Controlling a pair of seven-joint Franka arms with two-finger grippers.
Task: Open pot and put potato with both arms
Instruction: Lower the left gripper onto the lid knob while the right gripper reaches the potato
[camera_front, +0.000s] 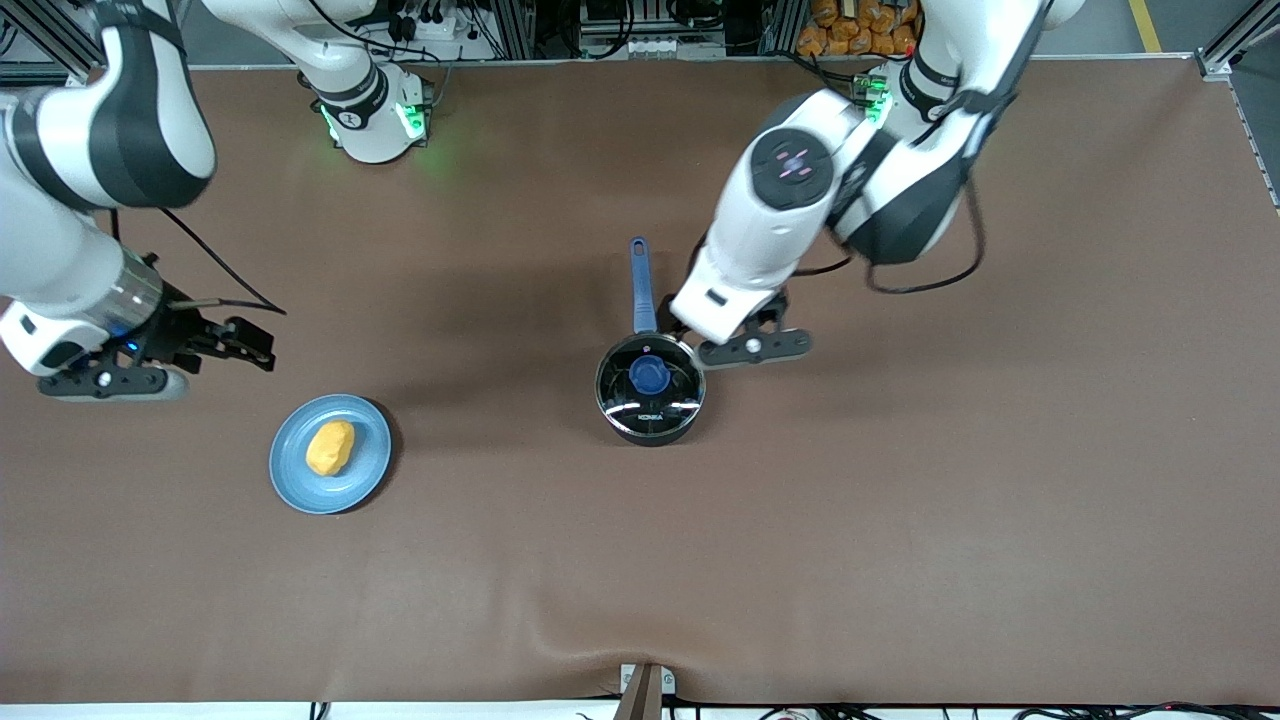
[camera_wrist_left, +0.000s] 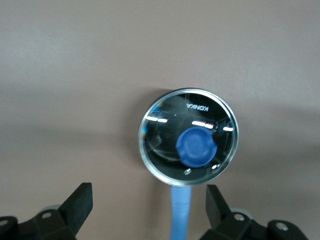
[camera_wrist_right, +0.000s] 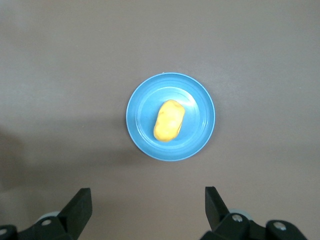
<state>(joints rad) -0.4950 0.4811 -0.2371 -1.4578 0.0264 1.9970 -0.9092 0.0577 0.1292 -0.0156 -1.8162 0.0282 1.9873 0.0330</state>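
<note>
Black round saucepan with blue handle, glass lid on, under spread-fingered left gripper, yellow-orange oblong potato on blue plate under spread-fingered right gripper

I read one word only: "KONKA", in white letters on the glass lid of the pot below my left gripper.

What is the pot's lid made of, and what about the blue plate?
The lid looks like clear glass in a shiny metal rim: you see the dark inside of the pot through it, and lights glint on it. Its knob is matte blue, probably plastic. The plate is smooth, evenly light blue with a soft sheen, so plastic or glazed ceramic; I can't tell which.
</note>
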